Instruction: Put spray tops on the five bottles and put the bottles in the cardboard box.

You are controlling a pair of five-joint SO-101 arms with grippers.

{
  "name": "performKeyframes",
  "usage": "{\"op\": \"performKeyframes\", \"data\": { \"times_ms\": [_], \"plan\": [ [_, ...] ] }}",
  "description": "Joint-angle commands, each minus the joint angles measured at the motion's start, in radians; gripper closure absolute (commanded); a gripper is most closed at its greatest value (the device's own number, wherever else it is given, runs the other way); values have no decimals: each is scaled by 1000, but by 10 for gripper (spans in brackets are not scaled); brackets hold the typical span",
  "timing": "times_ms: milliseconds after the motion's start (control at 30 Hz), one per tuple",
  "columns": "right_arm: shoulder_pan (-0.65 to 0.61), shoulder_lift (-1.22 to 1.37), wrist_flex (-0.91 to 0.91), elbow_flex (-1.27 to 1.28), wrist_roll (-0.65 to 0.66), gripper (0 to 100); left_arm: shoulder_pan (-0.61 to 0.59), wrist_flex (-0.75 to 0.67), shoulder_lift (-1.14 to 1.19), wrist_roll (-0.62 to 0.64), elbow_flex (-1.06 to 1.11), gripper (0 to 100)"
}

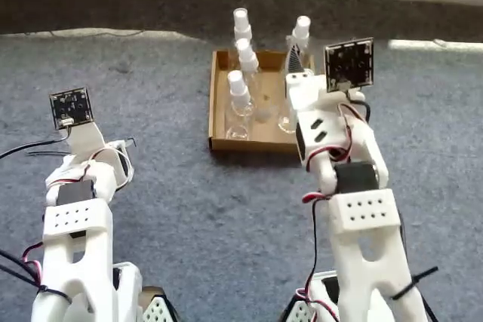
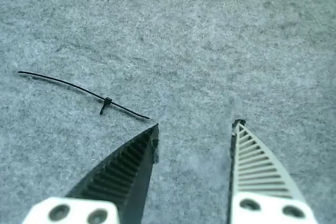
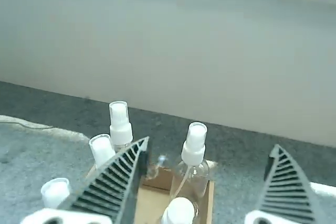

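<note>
Right wrist view, right hand wide open, empty, above capped bottles in cardboard box, left hand open, empty

Our left gripper hangs with its jaws spread wide above grey carpet. One black finger and one pale finger point away from us, with bare carpet showing between them. A thin black cable tie lies flat on the carpet, one end just beside the black finger's tip; we cannot tell whether they touch.
</note>
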Motion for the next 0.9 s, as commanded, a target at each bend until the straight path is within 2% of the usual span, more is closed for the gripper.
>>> {"op": "performKeyframes", "data": {
  "times_ms": [0,100,167,433,533,633,867],
  "plan": [
    [-4,-177,104,31,11,835,-8,-18,-8,2,-1,787],
    [-4,-315,151,136,14,954,-8,-21,-13,0,5,787],
    [1,-410,160,228,14,996,-8,-21,-15,0,2,787],
    [94,-848,177,671,14,994,-8,-20,-15,0,-1,784],
    [142,-1013,263,811,14,994,-8,-15,-42,3,2,783],
    [182,-1023,355,900,14,994,-8,-5,-139,5,16,783],
    [228,-1024,369,923,14,994,-15,49,-536,0,166,786]
  ]
}}
